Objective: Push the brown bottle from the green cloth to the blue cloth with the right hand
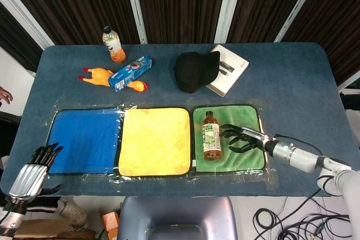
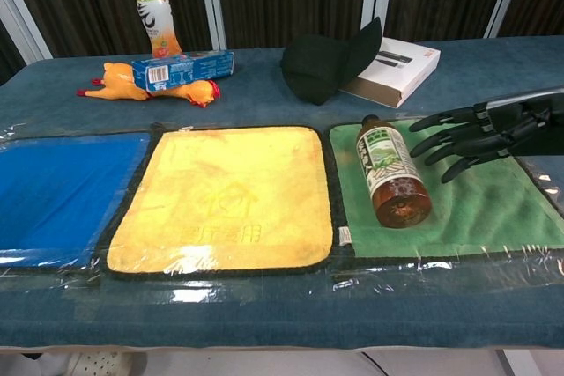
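The brown bottle (image 1: 211, 136) (image 2: 387, 171) lies on its side on the left part of the green cloth (image 1: 247, 158) (image 2: 493, 209), cap pointing to the far side. My right hand (image 1: 241, 138) (image 2: 467, 136) hovers just right of it with fingers spread toward the bottle; whether the fingertips touch it I cannot tell. The blue cloth (image 1: 84, 140) (image 2: 53, 191) lies at the far left, past the yellow cloth (image 1: 155, 140) (image 2: 225, 195). My left hand (image 1: 35, 170) hangs off the table's front left corner, fingers apart, holding nothing.
At the back stand an orange drink bottle (image 1: 113, 44), a rubber chicken (image 1: 98, 76) with a blue box (image 1: 130, 72) on it, a black cap (image 1: 194, 70) and a white box (image 1: 229, 69). Clear tape runs along the edges of the three cloths.
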Motion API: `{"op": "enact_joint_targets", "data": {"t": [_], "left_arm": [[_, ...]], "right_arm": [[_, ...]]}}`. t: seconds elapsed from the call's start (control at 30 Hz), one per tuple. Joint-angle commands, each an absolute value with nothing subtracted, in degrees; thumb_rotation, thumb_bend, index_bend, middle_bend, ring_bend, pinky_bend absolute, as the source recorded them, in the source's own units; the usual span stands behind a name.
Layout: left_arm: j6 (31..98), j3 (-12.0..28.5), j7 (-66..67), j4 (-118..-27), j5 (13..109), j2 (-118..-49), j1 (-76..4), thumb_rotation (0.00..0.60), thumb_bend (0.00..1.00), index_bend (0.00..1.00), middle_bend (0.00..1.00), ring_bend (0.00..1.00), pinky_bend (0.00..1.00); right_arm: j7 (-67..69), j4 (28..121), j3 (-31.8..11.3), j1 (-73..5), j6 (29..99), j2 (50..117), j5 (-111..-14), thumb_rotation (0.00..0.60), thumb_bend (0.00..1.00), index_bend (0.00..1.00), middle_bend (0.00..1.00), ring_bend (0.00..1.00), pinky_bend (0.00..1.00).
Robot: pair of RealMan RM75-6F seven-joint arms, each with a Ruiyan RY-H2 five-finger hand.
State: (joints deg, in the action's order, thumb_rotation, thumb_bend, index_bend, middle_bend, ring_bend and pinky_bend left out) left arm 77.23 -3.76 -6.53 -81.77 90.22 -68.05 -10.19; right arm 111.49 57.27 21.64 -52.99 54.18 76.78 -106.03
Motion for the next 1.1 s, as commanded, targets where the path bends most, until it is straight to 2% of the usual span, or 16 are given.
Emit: {"op": "enact_joint_targets", "data": {"t": [0.03,0.73,1.1], "left_arm": [[77.2,-3.8,-6.6,-81.8,90.2,-68.0,-10.2,0.6,0.04,0.0,0.0,0.0,0.07],[77.8,-3.6,-7.5,-81.9,90.6,-67.4,-9.9,0.6,0.04,0.0,0.0,0.0,0.07],[78.1,-3.6,-8.2,-81.8,90.8,-67.1,-9.8,0.6,0.04,0.0,0.0,0.0,0.07]], "right_arm": [[110.7,58.1,21.4,-53.8,53.4,76.9,-105.8,0.6,0.34,0.09,0.17,0.12,0.23],[100.0,67.3,15.1,-61.1,45.9,79.3,-100.5,0.6,0.34,0.08,0.17,0.12,0.19],[94.5,69.2,11.7,-63.6,41.9,81.6,-97.2,0.6,0.34,0.08,0.17,0.12,0.18]]}}
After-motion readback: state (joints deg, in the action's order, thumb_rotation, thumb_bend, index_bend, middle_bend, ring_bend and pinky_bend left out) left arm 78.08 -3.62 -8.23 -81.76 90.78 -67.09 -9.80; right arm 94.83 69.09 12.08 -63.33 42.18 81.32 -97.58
